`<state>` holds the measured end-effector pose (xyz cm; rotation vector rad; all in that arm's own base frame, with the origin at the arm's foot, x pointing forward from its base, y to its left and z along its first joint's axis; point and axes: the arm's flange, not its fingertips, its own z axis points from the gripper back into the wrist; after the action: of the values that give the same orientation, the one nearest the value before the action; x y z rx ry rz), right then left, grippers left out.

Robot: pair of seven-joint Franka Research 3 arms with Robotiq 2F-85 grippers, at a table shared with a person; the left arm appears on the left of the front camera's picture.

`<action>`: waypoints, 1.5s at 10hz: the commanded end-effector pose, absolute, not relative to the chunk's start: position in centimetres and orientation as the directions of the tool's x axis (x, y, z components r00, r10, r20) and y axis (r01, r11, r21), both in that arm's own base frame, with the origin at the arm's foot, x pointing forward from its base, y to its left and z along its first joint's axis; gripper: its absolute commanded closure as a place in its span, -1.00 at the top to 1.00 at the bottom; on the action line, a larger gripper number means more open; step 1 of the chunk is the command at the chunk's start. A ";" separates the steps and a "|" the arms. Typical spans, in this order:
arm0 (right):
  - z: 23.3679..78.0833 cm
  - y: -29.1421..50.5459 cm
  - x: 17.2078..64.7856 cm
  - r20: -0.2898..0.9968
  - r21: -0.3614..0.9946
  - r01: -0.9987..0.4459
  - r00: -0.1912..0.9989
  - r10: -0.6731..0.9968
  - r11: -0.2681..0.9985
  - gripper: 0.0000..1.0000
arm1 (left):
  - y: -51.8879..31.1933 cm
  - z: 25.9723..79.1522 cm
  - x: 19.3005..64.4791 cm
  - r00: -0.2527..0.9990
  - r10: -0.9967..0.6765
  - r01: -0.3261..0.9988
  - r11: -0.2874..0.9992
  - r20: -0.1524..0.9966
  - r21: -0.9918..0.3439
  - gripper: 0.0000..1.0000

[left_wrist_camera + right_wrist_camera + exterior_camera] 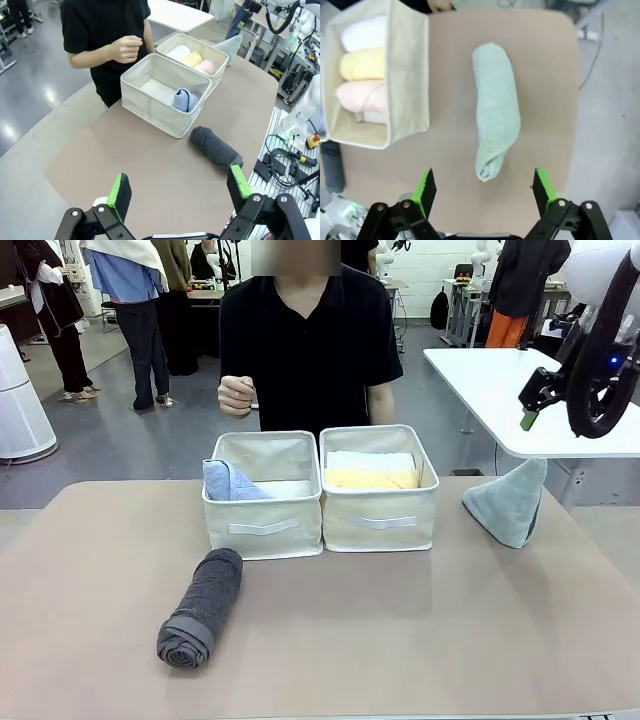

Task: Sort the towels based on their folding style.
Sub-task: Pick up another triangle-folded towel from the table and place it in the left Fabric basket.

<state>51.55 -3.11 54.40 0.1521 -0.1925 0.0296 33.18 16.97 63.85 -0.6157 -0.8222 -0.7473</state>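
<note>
A dark grey rolled towel [201,608] lies on the table in front of the left cream bin [262,525], and I see it again in the left wrist view [216,146]. A lavender-blue rolled towel [230,483] sits inside that bin. The right bin [380,520] holds white [364,33], yellow [363,64] and pink [362,95] rolls. A pale grey-green cone towel [510,501] rests on the table to the right of the bins, directly under my open right gripper [487,191]. My left gripper [181,191] hangs open above the table's left side, holding nothing.
A person in a black shirt stands behind the bins with a fist [237,395] raised over the left one. The brown table [400,640] is bare along its front. A white table [500,390] stands at the back right.
</note>
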 end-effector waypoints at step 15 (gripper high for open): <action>44.0 -2.1 55.8 -0.001 -0.014 0.003 1.000 -0.003 1.000 1.00 | 17.1 63.8 33.1 0.435 -0.354 0.799 0.575 0.828 -0.174 1.00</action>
<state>55.21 -2.37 44.11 0.0154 -0.0396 0.0170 33.17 16.96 63.87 -0.6153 -0.8222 -0.7479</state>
